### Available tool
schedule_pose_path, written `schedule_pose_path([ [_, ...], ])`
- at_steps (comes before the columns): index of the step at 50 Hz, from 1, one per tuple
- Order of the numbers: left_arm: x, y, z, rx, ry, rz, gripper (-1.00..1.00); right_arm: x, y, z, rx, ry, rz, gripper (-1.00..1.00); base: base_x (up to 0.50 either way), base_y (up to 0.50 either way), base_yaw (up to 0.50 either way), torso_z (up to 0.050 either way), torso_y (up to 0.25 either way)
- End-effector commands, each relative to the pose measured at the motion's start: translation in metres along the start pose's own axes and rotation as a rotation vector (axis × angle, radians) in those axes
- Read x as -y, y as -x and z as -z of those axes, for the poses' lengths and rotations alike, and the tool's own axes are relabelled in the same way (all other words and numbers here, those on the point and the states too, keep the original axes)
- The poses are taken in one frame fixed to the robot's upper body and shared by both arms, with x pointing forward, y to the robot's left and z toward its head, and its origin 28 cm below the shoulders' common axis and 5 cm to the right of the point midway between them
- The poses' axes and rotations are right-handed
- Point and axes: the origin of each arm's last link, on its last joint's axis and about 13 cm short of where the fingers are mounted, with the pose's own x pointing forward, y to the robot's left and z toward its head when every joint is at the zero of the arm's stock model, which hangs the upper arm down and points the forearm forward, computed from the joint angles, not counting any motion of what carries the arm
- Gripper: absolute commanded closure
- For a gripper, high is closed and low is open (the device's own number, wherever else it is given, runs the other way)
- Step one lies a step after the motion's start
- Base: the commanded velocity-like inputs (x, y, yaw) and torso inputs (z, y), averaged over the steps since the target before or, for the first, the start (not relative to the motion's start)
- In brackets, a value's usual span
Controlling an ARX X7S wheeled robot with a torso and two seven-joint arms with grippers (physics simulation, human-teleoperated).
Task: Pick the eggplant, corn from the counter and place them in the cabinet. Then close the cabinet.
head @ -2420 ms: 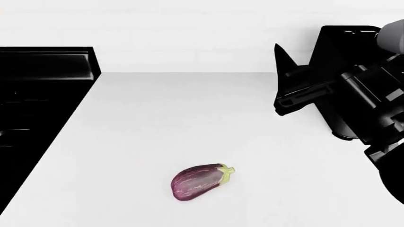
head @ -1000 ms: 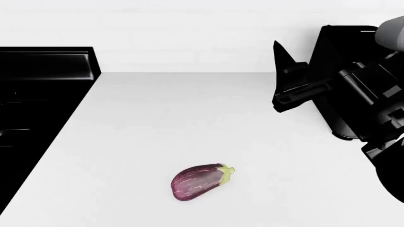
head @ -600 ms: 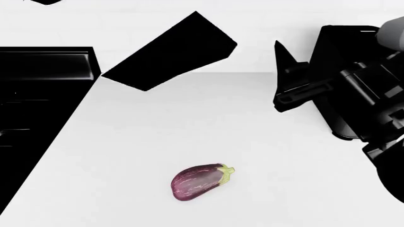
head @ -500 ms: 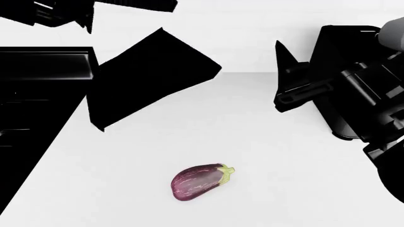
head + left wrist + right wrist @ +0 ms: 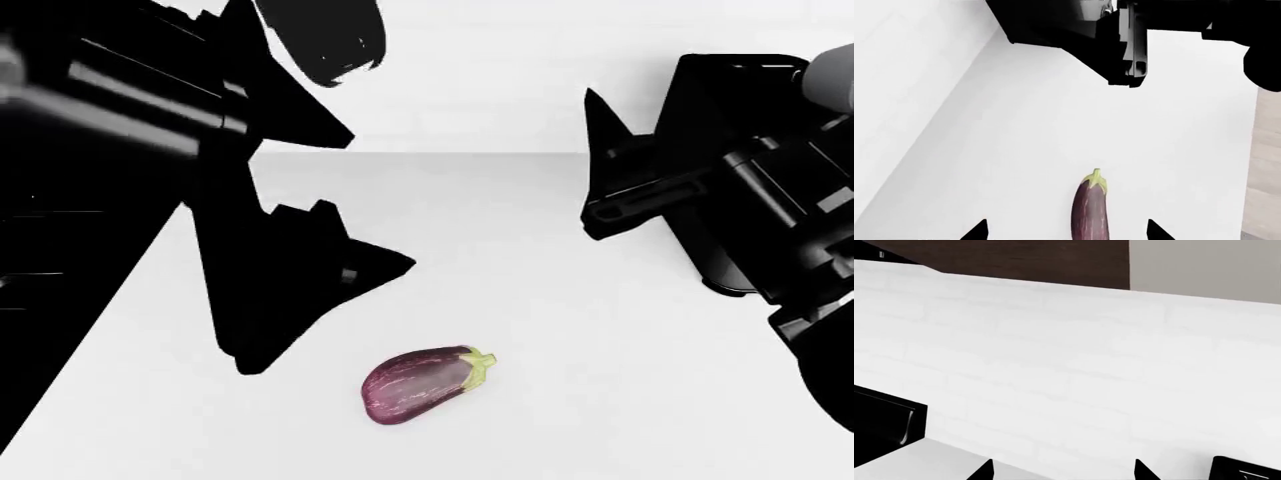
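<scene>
One eggplant (image 5: pixel 424 384) lies alone on the white counter (image 5: pixel 534 260), low and just left of centre in the head view, its pale green stem cap pointing toward the right. No corn can be seen in any of the three views.

Two black arms frame the scene. The left gripper (image 5: pixel 327 300) fills the upper left and centre-left of the head view as a dark silhouette, its tips hanging above the counter up and to the left of the eggplant, apart from it. The left wrist view shows that gripper's two fingertips spread wide at the bottom edge, with the eggplant (image 5: pixel 1091 210) lying between them, cut off at the frame's lower border.

The right gripper (image 5: pixel 603 165) sits at the right of the head view, raised over the counter, its body largely featureless black. In the right wrist view only two fingertips (image 5: pixel 985 471) show, set well apart, before a white brick wall (image 5: pixel 1074 370). A black cabinet (image 5: pixel 54 290) is mostly hidden behind the left arm.
</scene>
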Motion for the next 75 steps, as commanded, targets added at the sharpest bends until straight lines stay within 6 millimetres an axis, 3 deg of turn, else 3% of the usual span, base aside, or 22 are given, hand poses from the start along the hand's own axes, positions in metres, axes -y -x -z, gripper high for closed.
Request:
schedule_pose_path([
  [1, 0.007, -0.02, 0.016, -0.028, 0.019, 0.041, -1.0, 0.001, 0.0, 0.002, 0.0, -0.004, 0.002, -1.0, 0.0, 0.0, 0.0, 0.0, 0.0],
  [25, 0.025, -0.048, 0.039, -0.07, 0.055, 0.051, -1.0, 0.001, 0.001, 0.004, 0.004, -0.007, 0.003, -1.0, 0.0, 0.0, 0.0, 0.0, 0.0],
  [43, 0.022, -0.069, 0.044, -0.066, 0.113, -0.001, -1.0, 0.0, 0.002, 0.003, 0.013, -0.018, 0.001, -1.0, 0.0, 0.0, 0.0, 0.0, 0.0],
  [75, 0.027, -0.113, 0.072, -0.162, 0.114, -0.032, -1.0, 0.001, 0.006, 0.009, 0.014, -0.029, 0.013, -1.0, 0.0, 0.0, 0.0, 0.0, 0.0],
])
